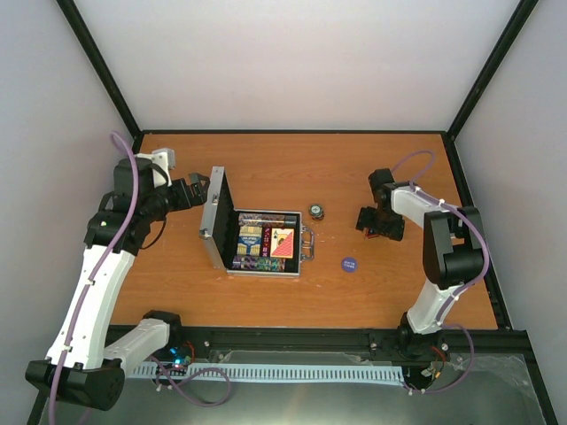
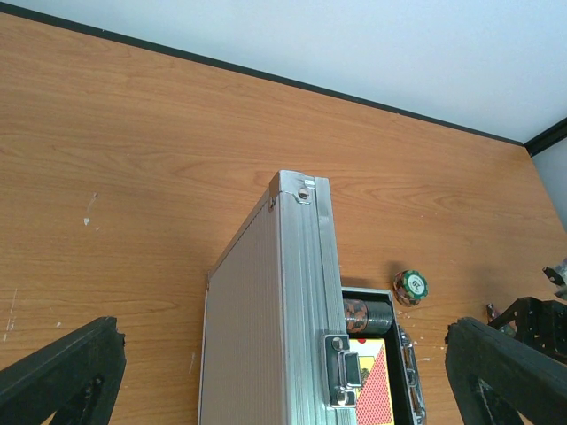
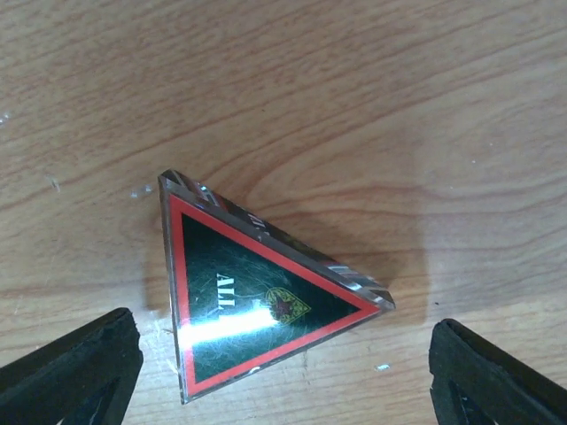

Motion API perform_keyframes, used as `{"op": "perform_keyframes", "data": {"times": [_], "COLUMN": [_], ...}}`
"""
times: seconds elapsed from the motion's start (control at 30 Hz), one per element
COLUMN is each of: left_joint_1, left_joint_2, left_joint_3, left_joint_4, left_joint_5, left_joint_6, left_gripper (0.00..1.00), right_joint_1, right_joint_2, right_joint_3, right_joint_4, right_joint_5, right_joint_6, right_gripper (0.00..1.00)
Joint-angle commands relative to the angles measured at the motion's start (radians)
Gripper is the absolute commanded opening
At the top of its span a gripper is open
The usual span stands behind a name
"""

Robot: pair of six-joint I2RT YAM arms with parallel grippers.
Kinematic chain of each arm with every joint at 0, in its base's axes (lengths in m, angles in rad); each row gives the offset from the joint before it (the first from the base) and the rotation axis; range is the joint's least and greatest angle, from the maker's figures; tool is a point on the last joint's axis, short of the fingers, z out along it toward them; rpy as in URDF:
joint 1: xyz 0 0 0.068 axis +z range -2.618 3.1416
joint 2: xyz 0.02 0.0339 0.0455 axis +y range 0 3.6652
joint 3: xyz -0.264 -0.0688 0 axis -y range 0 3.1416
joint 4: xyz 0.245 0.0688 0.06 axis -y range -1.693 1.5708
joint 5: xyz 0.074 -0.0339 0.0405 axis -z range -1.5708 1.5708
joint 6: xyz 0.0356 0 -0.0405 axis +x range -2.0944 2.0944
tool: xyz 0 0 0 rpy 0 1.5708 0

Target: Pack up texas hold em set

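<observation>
Left gripper: I am watching it (image 1: 198,189) hanging wide open just left of the raised lid. In its wrist view the two black fingers (image 2: 62,376) are sitting far out on either side of the lid, and neither is touching it.
Case: the silver case (image 1: 215,223) is sitting left of centre on the desk (image 1: 266,164). It is lying open, with the ribbed lid (image 2: 266,336) standing nearly upright on the left side and the black-lined base lying flat to its right.
Inside the case: I am seeing rows of chips (image 1: 251,239) lying in the base, with a red card deck (image 1: 282,242) beside them on the right.
Handle: the metal handle (image 1: 307,241) is sticking out from the right edge of the base.
Loose chips: a small stack of chips (image 1: 315,211) is resting on the desk near the far right corner of the case, apart from it.
Round button: a blue disc (image 1: 349,263) is lying flat on the desk, right of the case and nearer to me.
Right gripper: it (image 1: 376,221) is hovering open over the desk on the right, well apart from the case.
Triangular button: in the right wrist view a clear triangle with a red border (image 3: 257,301) is lying flat between the spread fingers (image 3: 80,367), with a gap showing on both sides.
</observation>
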Motion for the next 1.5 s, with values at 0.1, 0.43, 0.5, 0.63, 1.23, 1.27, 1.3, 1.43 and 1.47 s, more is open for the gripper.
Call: {"op": "perform_keyframes", "data": {"times": [0.1,0.43,0.5,0.63,1.23,1.27,1.3,1.43,1.47], "left_joint_1": [0.005,0.005,0.005,0.004,0.004,0.004,0.005,0.004,0.004], "left_joint_2": [-0.013,-0.014,-0.014,-0.012,-0.013,-0.013,-0.013,-0.014,-0.017], "left_joint_3": [0.026,0.025,0.025,0.027,0.016,0.015,0.016,0.016,0.018], "left_joint_4": [0.003,0.004,0.004,0.006,0.021,0.022,0.022,0.018,0.016], "left_joint_5": [0.005,0.003,0.002,0.001,0.009,0.012,0.015,0.02,0.019], "left_joint_6": [-0.016,-0.014,-0.014,-0.014,-0.02,-0.02,-0.02,-0.018,-0.017], "left_gripper": [1.0,1.0,1.0,1.0,1.0,1.0,1.0,1.0,1.0], "right_joint_1": [-0.015,-0.018,-0.018,-0.018,-0.007,-0.008,-0.007,-0.007,-0.007], "right_joint_2": [0.02,0.041,0.045,0.05,-0.115,-0.119,-0.119,-0.105,-0.098], "right_joint_3": [-0.017,-0.022,-0.023,-0.024,-0.056,-0.058,-0.06,-0.053,-0.047], "right_joint_4": [0.016,0.037,0.039,0.042,-0.031,-0.031,-0.03,-0.014,-0.011], "right_joint_5": [-0.008,-0.023,-0.023,-0.02,-0.045,-0.041,-0.038,-0.044,-0.039], "right_joint_6": [-0.012,-0.024,-0.029,-0.041,-0.115,-0.116,-0.117,-0.101,-0.097], "right_gripper": [0.85,0.72,0.7,0.68,0.54,0.54,0.54,0.62,0.66]}}
